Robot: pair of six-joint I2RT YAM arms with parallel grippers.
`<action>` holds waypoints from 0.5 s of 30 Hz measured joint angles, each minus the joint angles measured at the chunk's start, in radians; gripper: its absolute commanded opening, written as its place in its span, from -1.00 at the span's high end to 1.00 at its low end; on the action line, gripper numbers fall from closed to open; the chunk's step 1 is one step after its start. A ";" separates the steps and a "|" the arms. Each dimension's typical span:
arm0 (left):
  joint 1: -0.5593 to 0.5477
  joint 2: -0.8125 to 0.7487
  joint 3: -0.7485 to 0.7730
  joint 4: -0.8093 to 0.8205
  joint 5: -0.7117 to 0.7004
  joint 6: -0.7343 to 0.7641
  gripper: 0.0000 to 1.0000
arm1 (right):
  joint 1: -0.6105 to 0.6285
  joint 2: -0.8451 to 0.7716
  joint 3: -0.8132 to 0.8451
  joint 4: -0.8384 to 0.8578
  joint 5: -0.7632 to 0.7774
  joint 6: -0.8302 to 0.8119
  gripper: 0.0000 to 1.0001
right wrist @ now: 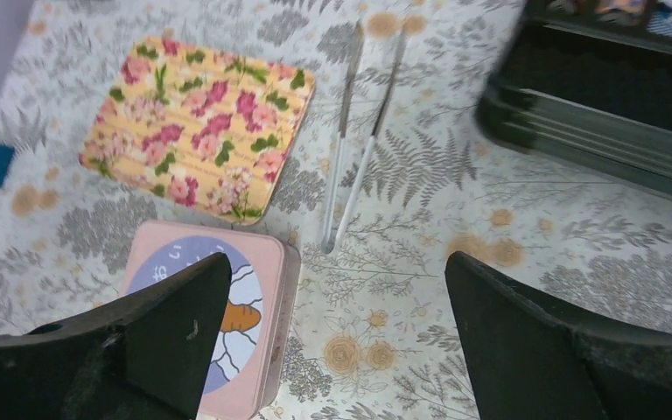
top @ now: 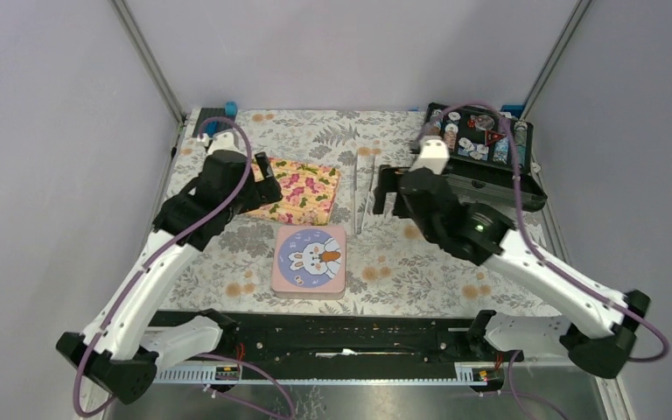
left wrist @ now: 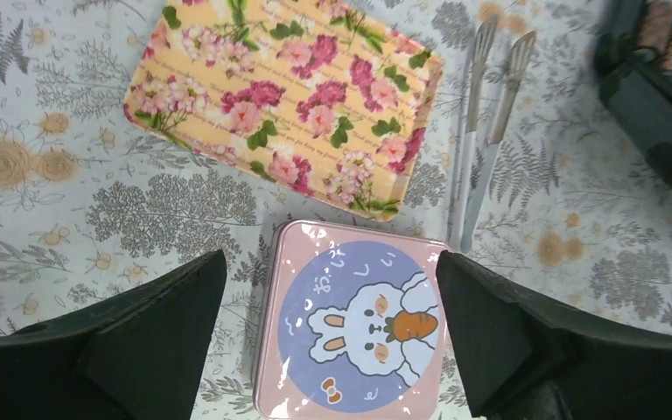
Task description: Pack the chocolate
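No chocolate pieces show in any view. A pink square tin (top: 311, 260) with a rabbit-and-carrot lid lies shut on the floral tablecloth. It also shows in the left wrist view (left wrist: 350, 324) and the right wrist view (right wrist: 267, 254). My left gripper (top: 269, 182) hovers over the floral tray, open and empty; in its own view (left wrist: 330, 262) its jaws stand wide apart above the tin's far edge. My right gripper (top: 387, 199) is open and empty, above the table right of the tin and near the tongs (right wrist: 337, 262).
An orange floral tray (top: 302, 190) lies empty behind the tin (left wrist: 289, 105) (right wrist: 197, 127). Metal tongs (top: 363, 188) lie to its right (left wrist: 481, 131) (right wrist: 354, 140). An open black case (top: 490, 153) with small multicoloured items stands at the back right (left wrist: 656, 96) (right wrist: 604, 96).
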 measured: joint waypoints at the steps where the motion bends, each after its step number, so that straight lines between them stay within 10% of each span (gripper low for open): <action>1: 0.000 -0.021 0.006 0.000 0.000 0.006 -0.98 | -0.001 -0.040 -0.005 -0.014 0.016 0.012 -0.99; 15: 0.000 -0.275 -0.151 0.023 -0.005 -0.018 -0.97 | -0.002 -0.397 -0.229 -0.296 0.111 0.232 -0.99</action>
